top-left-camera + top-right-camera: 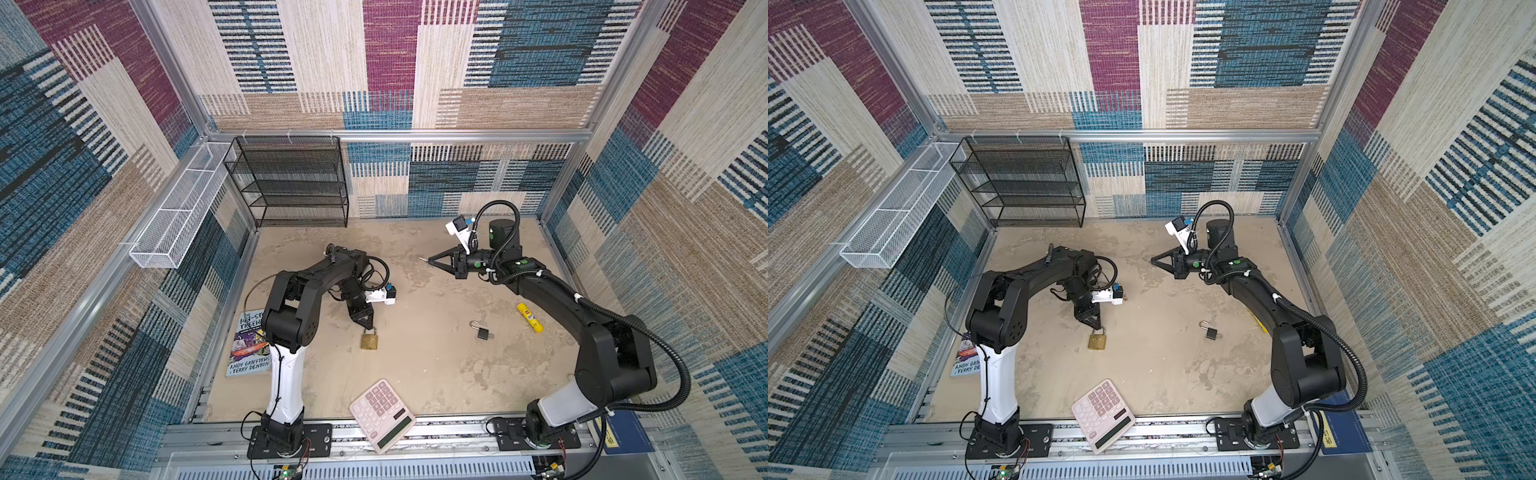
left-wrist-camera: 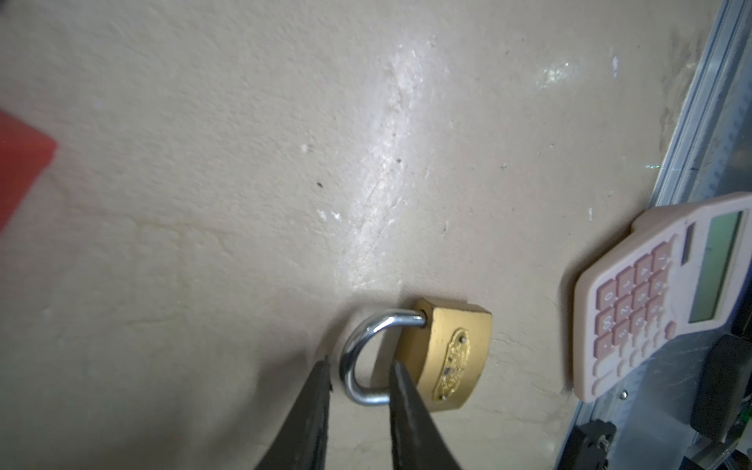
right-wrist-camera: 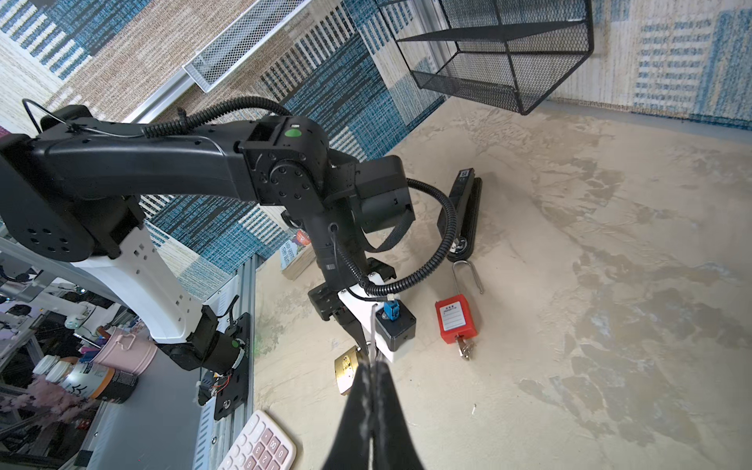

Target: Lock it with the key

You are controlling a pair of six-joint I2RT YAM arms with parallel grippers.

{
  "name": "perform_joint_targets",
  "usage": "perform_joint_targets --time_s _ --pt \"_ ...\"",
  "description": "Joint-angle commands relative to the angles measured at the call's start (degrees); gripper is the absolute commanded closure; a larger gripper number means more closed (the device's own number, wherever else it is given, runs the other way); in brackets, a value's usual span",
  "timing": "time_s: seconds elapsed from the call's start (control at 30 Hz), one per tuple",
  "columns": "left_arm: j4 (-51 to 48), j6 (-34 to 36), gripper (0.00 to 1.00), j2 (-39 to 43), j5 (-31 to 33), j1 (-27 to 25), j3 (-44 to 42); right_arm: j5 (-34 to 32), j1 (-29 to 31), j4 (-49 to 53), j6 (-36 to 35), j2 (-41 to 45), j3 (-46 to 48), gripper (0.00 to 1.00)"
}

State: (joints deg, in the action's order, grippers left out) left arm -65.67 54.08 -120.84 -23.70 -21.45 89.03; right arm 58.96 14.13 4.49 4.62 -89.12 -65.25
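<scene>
A brass padlock (image 1: 369,340) (image 1: 1096,340) lies flat on the sandy table, with its steel shackle (image 2: 358,358) pointing at my left gripper (image 2: 360,362). That gripper (image 1: 368,324) is open. Its two fingers straddle the shackle bend with a gap on one side, and one finger hides the shackle's other leg. My right gripper (image 1: 428,260) (image 3: 372,364) hovers high over the table's middle, far from the padlock. It is shut on a thin silvery key (image 3: 372,333) that juts past the tips (image 1: 423,259).
A small black padlock (image 1: 482,332) and a yellow tube (image 1: 530,318) lie at right. A red padlock with a key in it (image 3: 455,321) lies behind the left arm. A pink calculator (image 1: 382,415) overhangs the front rail, a book (image 1: 249,353) lies at left, and a mesh shelf (image 1: 291,183) stands at the back.
</scene>
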Motion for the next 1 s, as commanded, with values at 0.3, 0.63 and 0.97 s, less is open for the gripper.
perform_joint_targets --time_s 0.3,0.63,0.97 --pt "12.3 -9.0 0.68 11.0 6.0 0.0 -4.9 -0.9 0.0 -4.5 4.2 1.6 1.6 1.00" --pt "26.6 -27.9 0.65 27.4 10.7 0.1 -17.4 -6.8 2.1 -11.5 14.2 3.0 7.2 1.00" --pt "37.5 -48.0 0.58 45.6 13.1 0.1 -31.4 -22.9 15.5 -31.0 40.8 4.4 19.6 1.00"
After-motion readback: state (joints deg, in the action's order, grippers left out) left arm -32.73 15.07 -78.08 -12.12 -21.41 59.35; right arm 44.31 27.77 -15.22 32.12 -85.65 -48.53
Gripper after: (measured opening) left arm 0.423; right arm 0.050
